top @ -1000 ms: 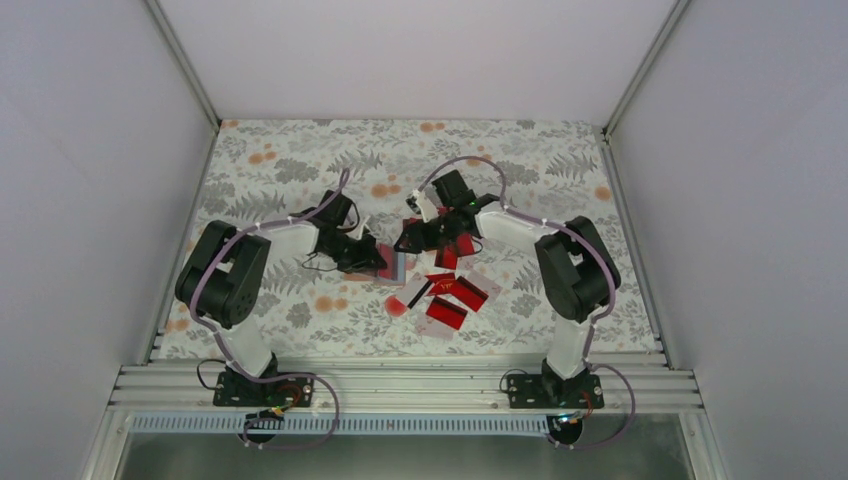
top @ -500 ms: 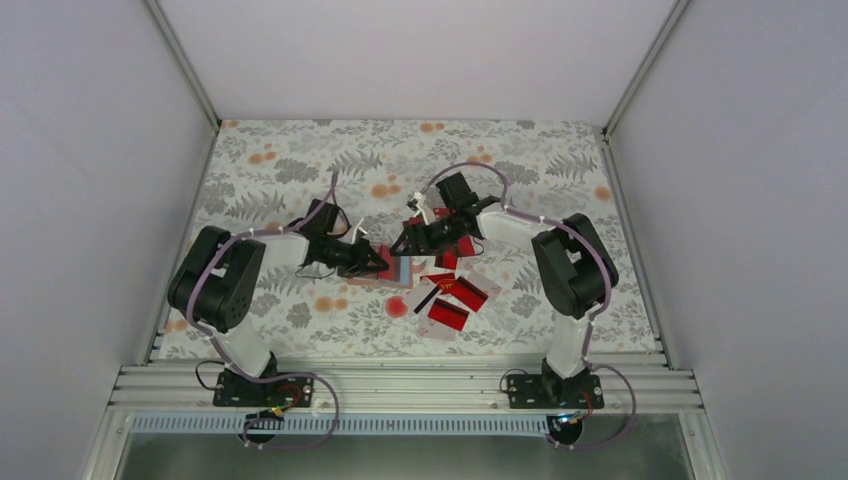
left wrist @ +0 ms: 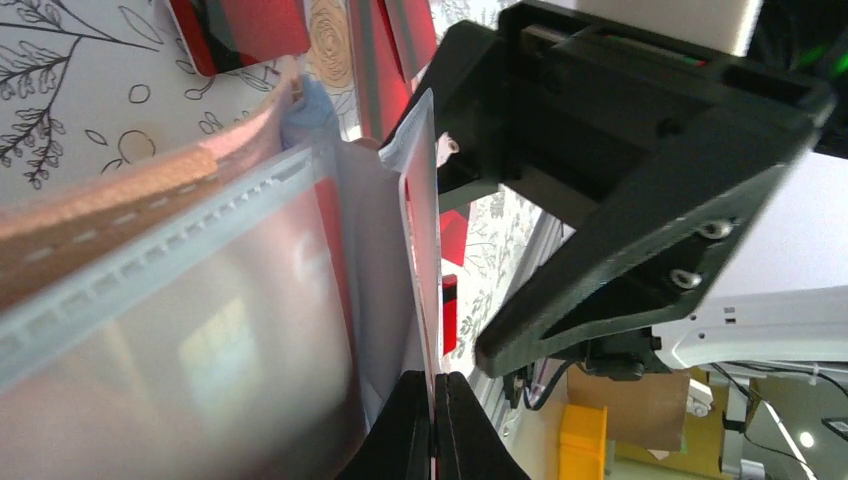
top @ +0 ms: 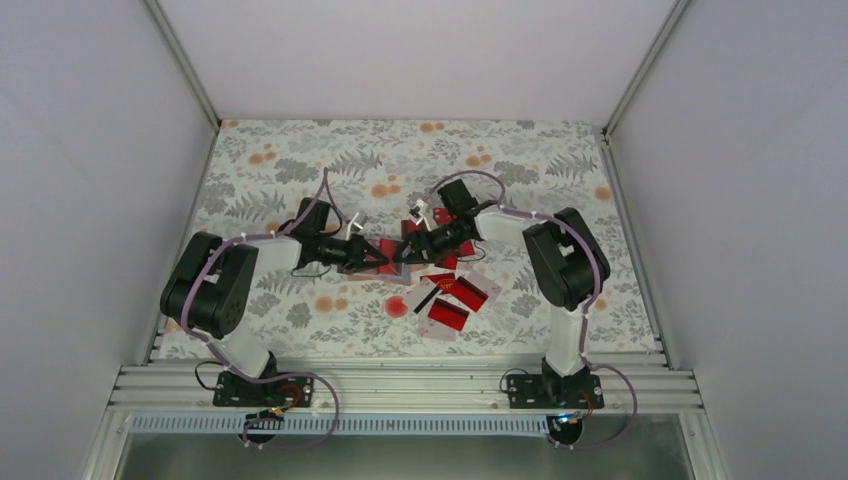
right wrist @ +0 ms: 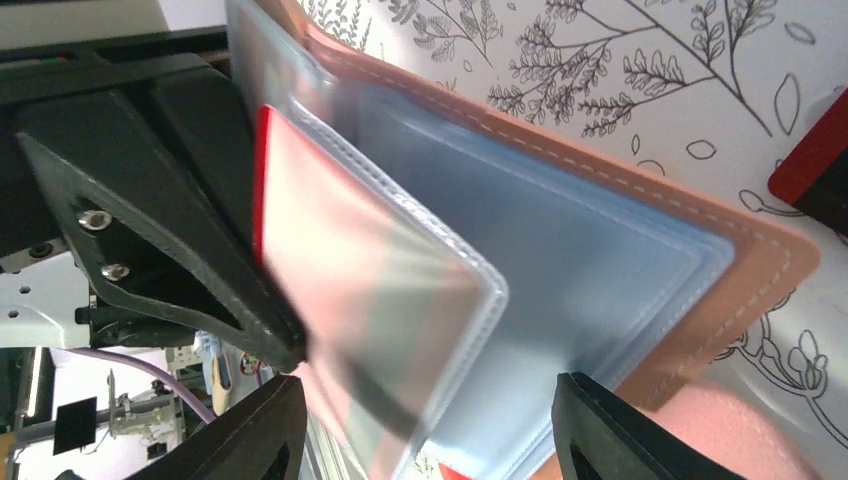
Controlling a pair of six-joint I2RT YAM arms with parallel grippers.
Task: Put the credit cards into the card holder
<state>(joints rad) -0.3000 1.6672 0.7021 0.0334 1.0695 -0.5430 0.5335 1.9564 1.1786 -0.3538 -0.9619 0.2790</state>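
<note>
The holder [top: 392, 264] lies open mid-table between the arms. The left gripper [left wrist: 432, 425] is clamped tight on one clear sleeve [left wrist: 420, 240] (apparently to stand it up for loading). The right gripper [right wrist: 430, 410] hangs spread and empty astride the leaves. Spare cards [top: 452, 298] lie just beside.

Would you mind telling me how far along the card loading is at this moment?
Done: at least one red card appears to sit inside a clear sleeve of the open card holder. In hand: the left gripper is shut on one sleeve, and the right gripper stands open and empty at the holder. Left: several loose credit cards lie on the table.
</note>
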